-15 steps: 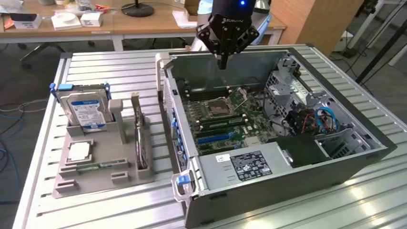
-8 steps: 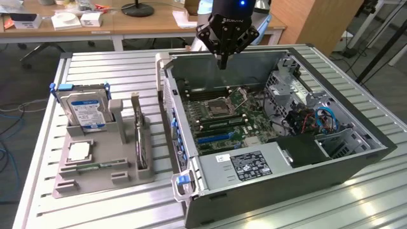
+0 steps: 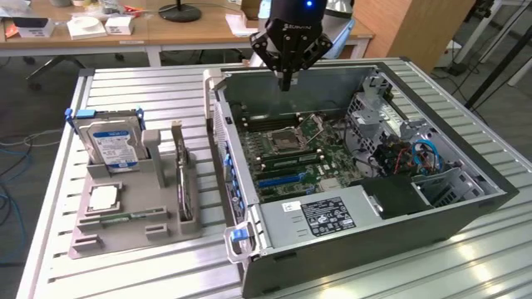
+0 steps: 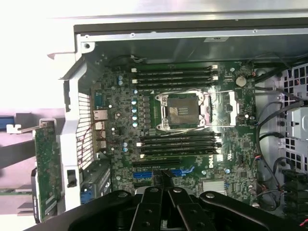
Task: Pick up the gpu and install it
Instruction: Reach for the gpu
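The gpu stands on its edge in a slot of the grey holder at the exterior view's left, beside the open computer case. In the wrist view the gpu appears as a green board just outside the case wall. My gripper hangs above the far side of the case, over the motherboard, well apart from the gpu. Its fingers are shut with nothing between them. In the wrist view the gripper hovers over the blue expansion slots.
The holder also carries a hard drive with a blue-white label, a processor chip and a memory stick. Inside the case are a power supply, cables and drive cages. A wooden desk stands behind.
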Robot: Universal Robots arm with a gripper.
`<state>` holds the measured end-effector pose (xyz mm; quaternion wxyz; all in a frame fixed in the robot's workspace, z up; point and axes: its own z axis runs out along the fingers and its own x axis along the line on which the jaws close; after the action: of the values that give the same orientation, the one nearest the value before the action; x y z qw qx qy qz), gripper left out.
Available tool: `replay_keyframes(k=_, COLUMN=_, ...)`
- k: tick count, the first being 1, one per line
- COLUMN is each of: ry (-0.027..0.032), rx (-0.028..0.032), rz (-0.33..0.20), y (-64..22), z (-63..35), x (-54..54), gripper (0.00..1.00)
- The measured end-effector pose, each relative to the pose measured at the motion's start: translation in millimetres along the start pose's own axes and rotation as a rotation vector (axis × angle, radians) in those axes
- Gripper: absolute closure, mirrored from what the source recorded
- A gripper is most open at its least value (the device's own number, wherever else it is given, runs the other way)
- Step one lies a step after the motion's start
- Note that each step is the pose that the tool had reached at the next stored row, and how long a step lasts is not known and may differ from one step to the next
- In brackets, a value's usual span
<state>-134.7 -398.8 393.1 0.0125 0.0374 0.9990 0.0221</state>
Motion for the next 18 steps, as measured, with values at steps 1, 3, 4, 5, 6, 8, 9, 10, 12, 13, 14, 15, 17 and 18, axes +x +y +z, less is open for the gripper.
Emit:
replay_keyframes(k=1, ry=0.0, rx=0.0, rz=0.0, y=-0.2, z=0.0, x=2.8, gripper=0.9)
replay_keyframes(k=3, ry=0.0, rx=0.0, rz=0.0, y=-0.7, z=-0.2, x=9.1, gripper=0.9)
replay_keyframes(k=4, ry=0.0, rx=0.0, rz=0.0, y=-0.9, z=-0.2, x=12.6, gripper=0.9)
replay_keyframes(k=5, ry=-0.0001, rx=-0.0001, rz=0.0, y=-1.2, z=-0.2, x=15.9, gripper=0.9)
replay_keyframes(k=6, ry=0.0, rx=0.0, rz=0.0, y=-1.4, z=-0.3, x=19.1, gripper=0.9)
replay_keyframes(k=8, ry=0.0, rx=0.0, rz=0.0, y=-1.9, z=-0.3, x=24.6, gripper=0.9)
replay_keyframes(k=9, ry=-0.0001, rx=0.0, rz=0.0, y=-2.0, z=-0.3, x=26.7, gripper=0.9)
replay_keyframes(k=10, ry=0.0, rx=0.0, rz=0.0, y=-2.2, z=-0.3, x=29.1, gripper=0.9)
replay_keyframes(k=12, ry=0.0, rx=0.0, rz=0.0, y=-2.6, z=-0.3, x=34.2, gripper=0.9)
replay_keyframes(k=13, ry=0.0, rx=0.0001, rz=0.0, y=-2.8, z=-0.3, x=36.9, gripper=0.9)
replay_keyframes(k=14, ry=0.0, rx=0.0, rz=0.0, y=-3.0, z=-0.3, x=39.9, gripper=0.9)
replay_keyframes(k=15, ry=0.0, rx=0.0, rz=0.0, y=-3.2, z=-0.3, x=42.8, gripper=0.9)
replay_keyframes(k=17, ry=0.0, rx=0.0, rz=0.0, y=-3.6, z=-0.3, x=48.5, gripper=0.9)
replay_keyframes(k=18, ry=0.0, rx=0.0, rz=0.0, y=-3.9, z=-0.3, x=51.3, gripper=0.9)
